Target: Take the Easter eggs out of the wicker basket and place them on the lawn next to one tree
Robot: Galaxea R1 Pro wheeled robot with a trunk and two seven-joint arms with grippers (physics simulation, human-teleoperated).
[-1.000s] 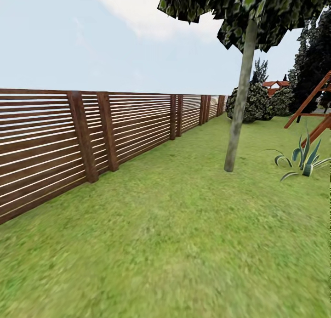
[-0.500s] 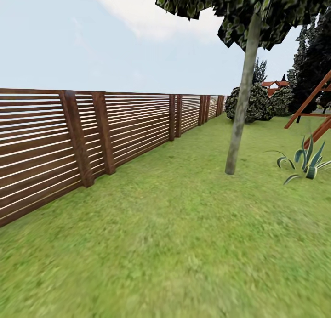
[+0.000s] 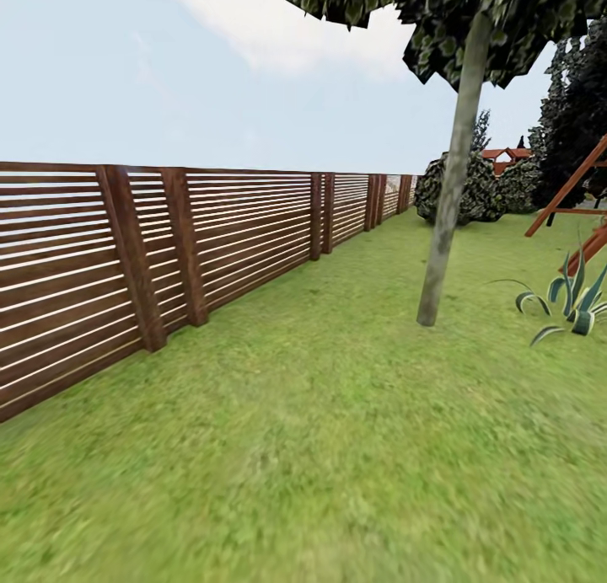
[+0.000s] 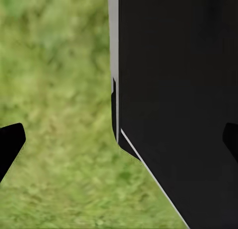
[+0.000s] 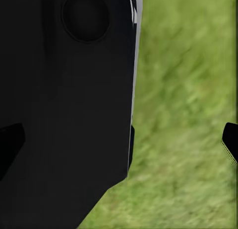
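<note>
Rolling forward along the lawn (image 3: 320, 448), with the view drifted so that the fence (image 3: 211, 238) posts sit further left and the tree (image 3: 447, 221) trunk slightly nearer than a second ago. Both grippers spread wide and carrying nothing, left (image 4: 119, 139) and right (image 5: 119, 139), fingertips at the frame edges over grass beside the dark robot body. No basket or eggs near the tree; probably nothing placed yet, with fetching and all three placements left.

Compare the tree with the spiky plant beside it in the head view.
The tree rises on a tall, bare grey-brown trunk to a leafy canopy; the spiky plant sits low, its striped pointed leaves fanning from the ground. The tree stands nearer the fence. Both grow from the lawn.
</note>
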